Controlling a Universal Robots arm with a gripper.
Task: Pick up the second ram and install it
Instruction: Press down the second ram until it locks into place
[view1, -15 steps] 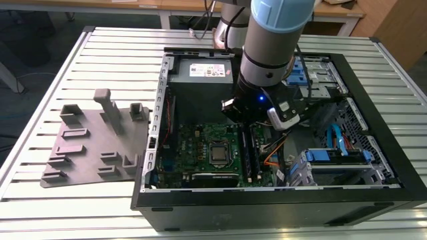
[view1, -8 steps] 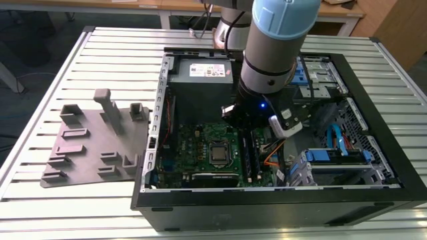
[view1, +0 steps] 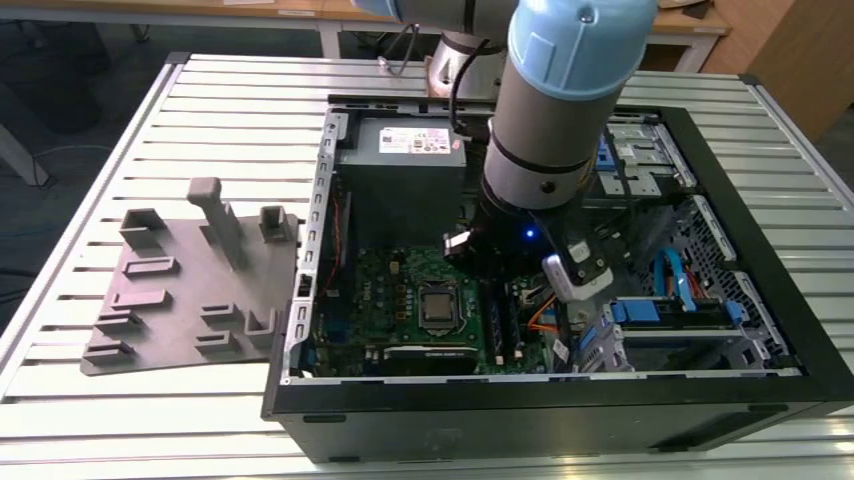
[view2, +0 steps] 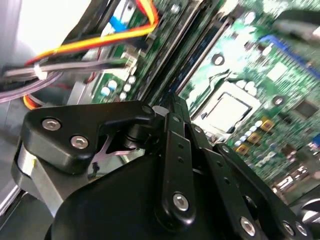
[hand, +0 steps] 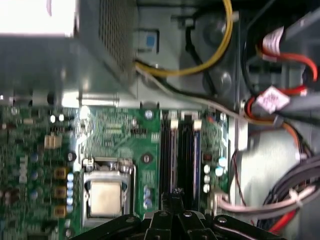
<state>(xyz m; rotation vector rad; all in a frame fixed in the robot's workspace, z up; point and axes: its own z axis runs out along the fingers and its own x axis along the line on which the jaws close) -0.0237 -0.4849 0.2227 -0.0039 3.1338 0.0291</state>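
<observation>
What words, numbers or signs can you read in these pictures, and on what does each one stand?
"DELL" can be read on the motherboard in the first wrist view.
white label on the power supply: print too small to read.
red-and-white cable tag: too blurred to read.
other motherboard markings: too blurred to read.

One open black computer case (view1: 561, 400) sits right of centre in the exterior view on one slatted white metal surface (view1: 160, 120). Inside it lies one wide green circuit board (view1: 387, 290) carrying one square silver processor (view1: 438, 306). One grey metal power supply box (view1: 400, 170) fills the case's upper part. One grey plastic tray with upright posts (view1: 174, 290) lies at the left. One robot arm with a pale blue and grey sleeve (view1: 567, 90) reaches in from the top, ending in one black end effector (hand: 175, 197).
</observation>
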